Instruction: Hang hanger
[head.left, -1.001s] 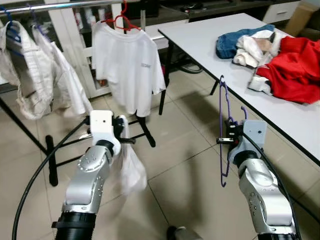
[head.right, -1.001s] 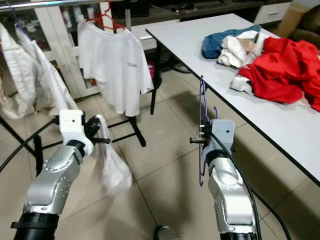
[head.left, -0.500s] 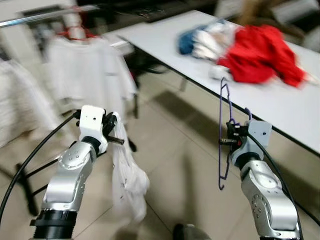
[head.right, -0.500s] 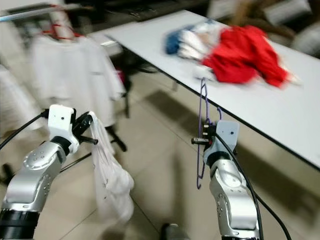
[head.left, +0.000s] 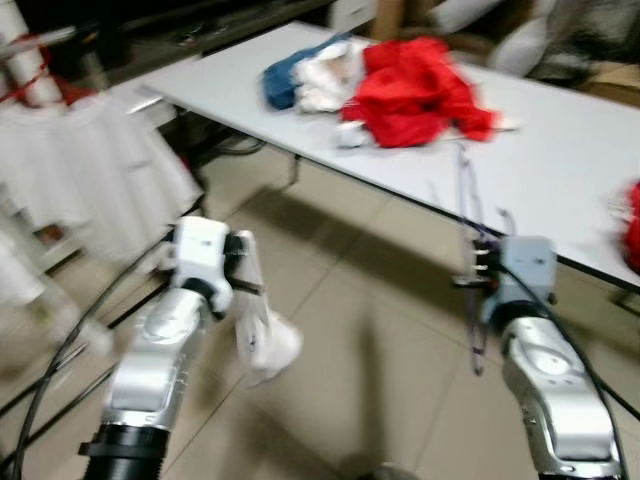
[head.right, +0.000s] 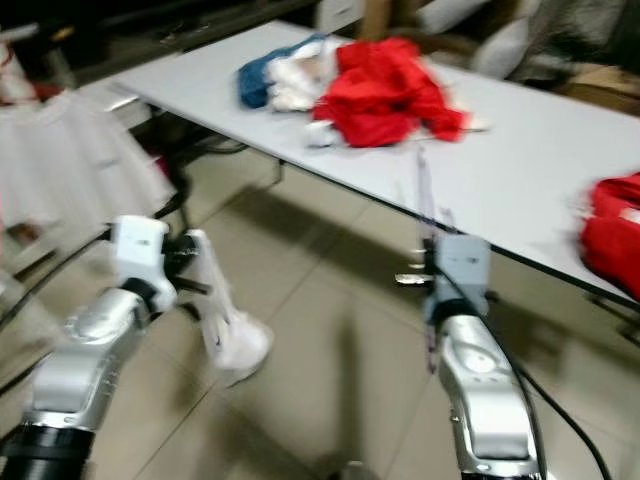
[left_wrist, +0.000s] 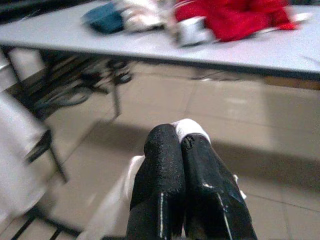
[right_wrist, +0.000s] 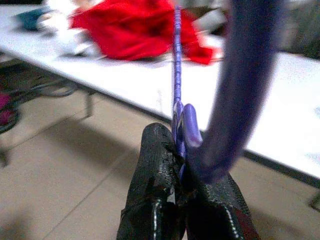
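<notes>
While the right gripper pinches the thin purple plastic hanger and the left gripper pinches the limp white cloth garment, both must grip firmly, I think, so nothing slips while walking.

between your two arms the tiled floor lies open, a wide lane running forward. on your right the long white table cuts across; its dark edge sits just beyond the purple hanger in your right gripper, so there's little slack that way. a red clothes heap and a blue and white pile crowd the table's far end; its nearer top holds another red garment. on your left the hanging white shirt and black cables hem you in, and the white cloth dangles from your left gripper.
</notes>
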